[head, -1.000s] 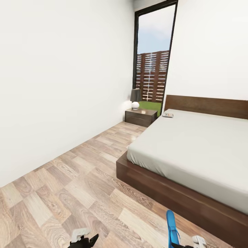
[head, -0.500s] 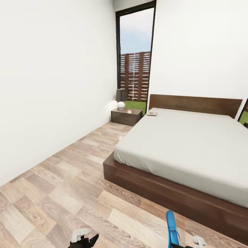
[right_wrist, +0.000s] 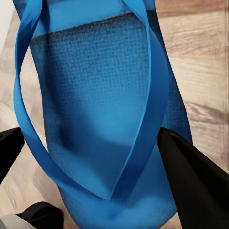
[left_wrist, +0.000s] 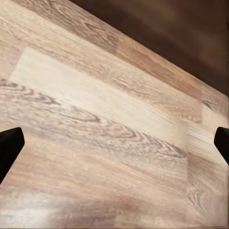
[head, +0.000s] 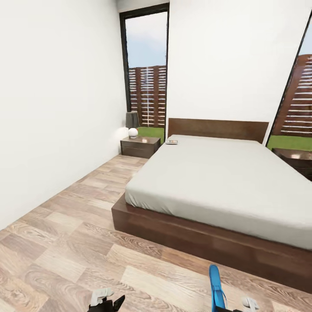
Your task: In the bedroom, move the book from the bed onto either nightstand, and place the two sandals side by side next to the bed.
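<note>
The bed (head: 225, 173), with an off-white mattress and dark wood frame, fills the right half of the head view. The book (head: 171, 141) lies small and flat on the mattress's far left corner, by the headboard. Just left of that corner stands a nightstand (head: 139, 146) with a dark-shaded lamp. A bright blue sandal (right_wrist: 95, 95) hangs above the floor with my right gripper (right_wrist: 100, 162) shut on it; the sandal (head: 215, 288) stands on end at the head view's bottom edge. My left gripper (left_wrist: 114, 143) is open over bare wood floor, nothing between its fingers.
A second dark nightstand (head: 299, 158) stands at the bed's far right. Tall windows (head: 147, 73) flank the headboard. A white wall (head: 52, 108) runs along the left, with a wide strip of wood floor (head: 78, 208) between it and the bed.
The whole picture has shifted left, so the camera has turned right; the second window and right nightstand have come into view. Both grippers and the sandal keep their places.
</note>
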You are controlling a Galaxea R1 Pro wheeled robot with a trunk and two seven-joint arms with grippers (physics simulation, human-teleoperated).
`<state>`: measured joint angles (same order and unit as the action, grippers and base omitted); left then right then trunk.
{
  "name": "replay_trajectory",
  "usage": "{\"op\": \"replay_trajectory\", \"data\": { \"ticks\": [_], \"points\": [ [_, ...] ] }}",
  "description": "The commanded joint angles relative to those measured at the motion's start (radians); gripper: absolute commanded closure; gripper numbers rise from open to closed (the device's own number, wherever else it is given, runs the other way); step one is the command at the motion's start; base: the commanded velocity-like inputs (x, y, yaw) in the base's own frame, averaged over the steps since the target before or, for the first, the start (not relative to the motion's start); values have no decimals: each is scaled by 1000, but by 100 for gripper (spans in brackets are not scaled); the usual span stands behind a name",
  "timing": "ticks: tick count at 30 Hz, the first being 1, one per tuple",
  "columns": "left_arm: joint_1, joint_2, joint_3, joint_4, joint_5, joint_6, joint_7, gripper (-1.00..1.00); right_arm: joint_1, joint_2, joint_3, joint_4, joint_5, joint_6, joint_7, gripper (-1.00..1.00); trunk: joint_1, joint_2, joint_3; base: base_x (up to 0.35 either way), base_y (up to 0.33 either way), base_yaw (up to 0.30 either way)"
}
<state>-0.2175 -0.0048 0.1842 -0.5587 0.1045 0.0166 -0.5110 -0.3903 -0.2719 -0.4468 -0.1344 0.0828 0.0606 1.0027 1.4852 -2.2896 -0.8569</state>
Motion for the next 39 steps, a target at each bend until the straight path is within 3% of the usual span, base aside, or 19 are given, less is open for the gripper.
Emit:
{"op": "replay_trajectory", "data": {
  "ticks": [1, 39],
  "points": [
    [0, -1, 4, 1, 4, 2, -7, -100, -1, 0, -10, -1, 8, 7, 4, 100, 0, 0, -1, 0, 0, -300],
    [0, -1, 4, 3, 4, 2, -6, -100, -1, 0, -10, -1, 6, 7, 4, 100, 0, 0, -1, 0, 0, -300]
  ]
}}
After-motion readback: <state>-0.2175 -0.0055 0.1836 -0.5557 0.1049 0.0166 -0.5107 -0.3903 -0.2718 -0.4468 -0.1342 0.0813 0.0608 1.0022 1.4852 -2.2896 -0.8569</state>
